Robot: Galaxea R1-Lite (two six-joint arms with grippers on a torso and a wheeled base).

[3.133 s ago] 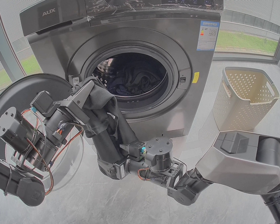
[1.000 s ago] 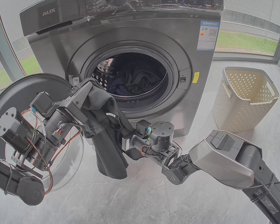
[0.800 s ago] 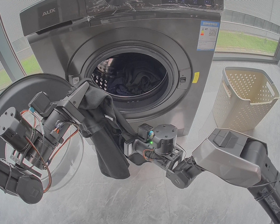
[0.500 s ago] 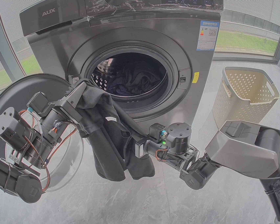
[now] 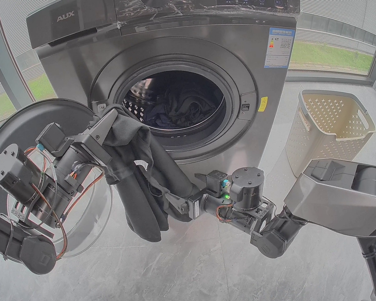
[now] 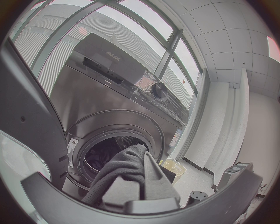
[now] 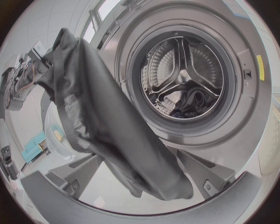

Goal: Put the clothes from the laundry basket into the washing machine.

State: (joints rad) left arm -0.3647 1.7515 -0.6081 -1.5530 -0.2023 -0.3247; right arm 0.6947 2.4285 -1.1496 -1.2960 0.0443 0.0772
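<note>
You've got the dark grey fabric garment (image 5: 140, 180) hanging in front of the grey front-loading washing machine (image 5: 212, 44), just off the lower-left rim of its open port and outside the drum. Your left end effector (image 5: 110, 121) is pinching the garment's top bunch, level with the port's left edge. Your right end effector (image 5: 178, 202) sits below the port with its fingers spread, and the garment's lower fold drapes between them. More dark clothes (image 5: 178, 103) lie in the drum. The round door (image 5: 21, 126) is swung open left of the machine. The cream perforated plastic laundry basket (image 5: 328, 129) stands on the floor right of the machine.
</note>
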